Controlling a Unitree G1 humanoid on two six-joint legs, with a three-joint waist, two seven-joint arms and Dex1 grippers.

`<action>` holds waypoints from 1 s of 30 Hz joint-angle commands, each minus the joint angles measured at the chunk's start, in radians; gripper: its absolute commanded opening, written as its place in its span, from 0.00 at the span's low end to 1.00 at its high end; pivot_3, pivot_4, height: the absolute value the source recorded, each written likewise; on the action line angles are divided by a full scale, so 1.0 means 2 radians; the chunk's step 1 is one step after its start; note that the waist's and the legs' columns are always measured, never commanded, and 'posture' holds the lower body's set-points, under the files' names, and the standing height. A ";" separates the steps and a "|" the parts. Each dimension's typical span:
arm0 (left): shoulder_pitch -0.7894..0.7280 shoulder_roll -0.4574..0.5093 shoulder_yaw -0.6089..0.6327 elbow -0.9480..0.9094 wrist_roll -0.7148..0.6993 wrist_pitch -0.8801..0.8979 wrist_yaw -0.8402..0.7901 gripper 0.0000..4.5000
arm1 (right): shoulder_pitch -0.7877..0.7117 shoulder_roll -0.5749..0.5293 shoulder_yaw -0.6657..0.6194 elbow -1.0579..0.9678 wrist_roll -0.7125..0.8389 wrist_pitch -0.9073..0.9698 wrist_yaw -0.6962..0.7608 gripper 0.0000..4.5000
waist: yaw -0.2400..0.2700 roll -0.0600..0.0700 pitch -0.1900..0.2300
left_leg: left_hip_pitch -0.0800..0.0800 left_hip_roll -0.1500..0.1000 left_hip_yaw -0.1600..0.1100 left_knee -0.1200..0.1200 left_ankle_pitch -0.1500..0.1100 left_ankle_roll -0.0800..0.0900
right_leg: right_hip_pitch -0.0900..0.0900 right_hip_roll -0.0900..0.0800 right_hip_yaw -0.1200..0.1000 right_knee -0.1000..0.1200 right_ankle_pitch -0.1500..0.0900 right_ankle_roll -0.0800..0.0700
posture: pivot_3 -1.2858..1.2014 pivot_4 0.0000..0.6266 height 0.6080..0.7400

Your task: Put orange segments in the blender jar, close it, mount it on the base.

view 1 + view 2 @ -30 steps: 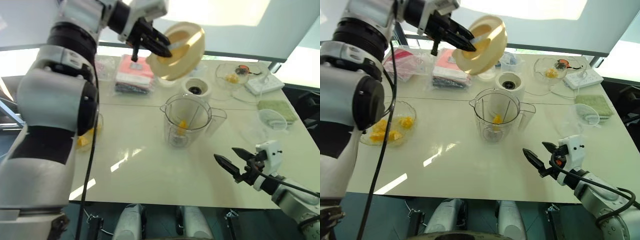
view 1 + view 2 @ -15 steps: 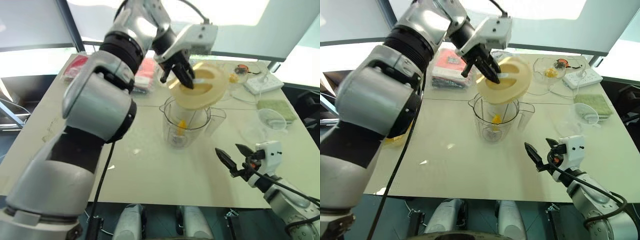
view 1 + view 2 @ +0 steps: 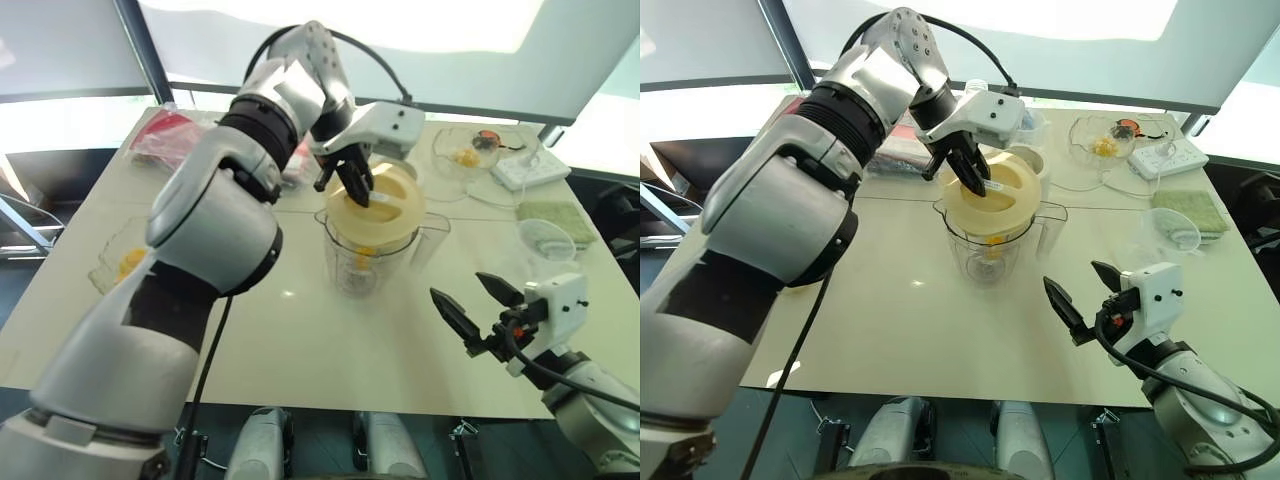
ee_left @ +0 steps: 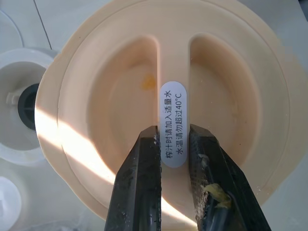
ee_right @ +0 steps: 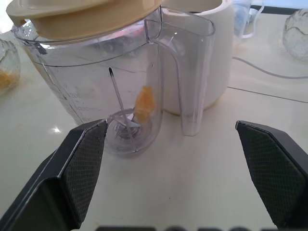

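Since a second ago the left claw (image 3: 352,186) has been bringing the cream lid (image 3: 375,205) down from high above the table (image 3: 280,340); it is now sitting on the mouth of the blender jar (image 3: 368,250), slightly tilted, perhaps not yet seated. The left claw is pinching the lid's central ridge, its fingers (image 4: 139,192) closed narrowly on either side of the white label. The right claw (image 3: 485,310) is hovering wide and empty just in front of the jar, raised a little from before.

Inside the jar one of the orange segments (image 5: 144,103) is resting near the blade hub. The base (image 5: 211,53) is standing directly behind the jar, touching or nearly so. A wavy glass bowl (image 3: 122,262) at the left table edge is holding more yellow pieces, and another glass bowl (image 3: 1102,140) at the far right is holding a little fruit too.

Judging by this, loading looks done and closing is under way; pressing the lid home and mounting the jar on the base are remaining.
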 commanded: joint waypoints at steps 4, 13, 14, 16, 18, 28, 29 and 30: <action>0.002 -0.012 -0.040 0.007 -0.003 -0.021 -0.002 0.05 | 0.010 0.006 -0.013 -0.040 0.001 -0.018 -0.014 1.00 | 0.000 0.000 0.000 | 0.000 0.000 0.000 0.000 0.000 0.000 | 0.000 0.000 0.000 0.000 0.000 0.000 | 0.52 0.24 1.00; 0.017 -0.010 -0.101 0.004 -0.039 -0.035 -0.002 0.05 | 0.044 -0.002 -0.021 -0.065 0.039 -0.055 0.002 1.00 | 0.000 0.000 0.000 | 0.001 0.000 0.000 0.000 0.000 0.000 | 0.001 0.000 0.000 0.000 0.000 0.000 | 0.52 0.24 1.00; 0.019 -0.009 -0.106 0.002 -0.045 -0.034 -0.002 0.05 | 0.046 -0.003 -0.023 -0.063 0.038 -0.056 0.003 1.00 | 0.000 0.000 0.000 | 0.001 0.000 0.000 0.000 0.000 0.000 | 0.001 0.000 0.000 0.000 0.000 0.000 | 0.52 0.24 1.00; 0.021 -0.007 -0.117 -0.004 -0.063 -0.029 -0.002 0.05 | 0.042 -0.005 -0.023 -0.059 0.040 -0.060 0.004 1.00 | -0.001 0.000 0.000 | 0.002 0.000 0.000 0.001 0.000 0.000 | 0.002 0.000 0.000 0.000 0.000 0.000 | 0.52 0.24 1.00; 0.026 -0.002 -0.133 -0.011 -0.078 -0.030 -0.002 0.05 | 0.034 -0.006 -0.021 -0.053 0.041 -0.063 0.006 1.00 | 0.000 0.000 0.000 | 0.002 0.000 0.000 0.001 0.000 0.000 | 0.003 0.000 0.000 0.000 0.000 0.000 | 0.52 0.24 1.00; 0.042 0.037 -0.230 -0.063 -0.181 -0.001 -0.002 0.05 | -0.049 -0.003 0.062 0.083 -0.046 -0.093 0.048 1.00 | -0.002 0.001 -0.001 | 0.003 0.000 0.000 0.001 0.000 0.000 | 0.004 0.000 0.000 0.000 0.000 -0.001 | 0.52 0.24 1.00; 0.043 0.044 -0.245 -0.071 -0.196 0.001 -0.002 0.05 | -0.059 0.000 0.070 0.095 -0.053 -0.097 0.052 1.00 | -0.002 0.001 -0.001 | 0.003 0.000 0.000 0.000 0.000 0.000 | 0.004 0.000 0.000 0.000 0.000 -0.001 | 0.52 0.24 1.00; 0.043 0.049 -0.260 -0.079 -0.210 0.003 -0.002 0.05 | -0.068 0.001 0.077 0.108 -0.062 -0.101 0.057 1.00 | -0.002 0.001 -0.001 | 0.003 0.000 -0.001 0.000 0.000 0.000 | 0.004 0.000 0.000 0.000 0.000 0.000 | 0.52 0.24 1.00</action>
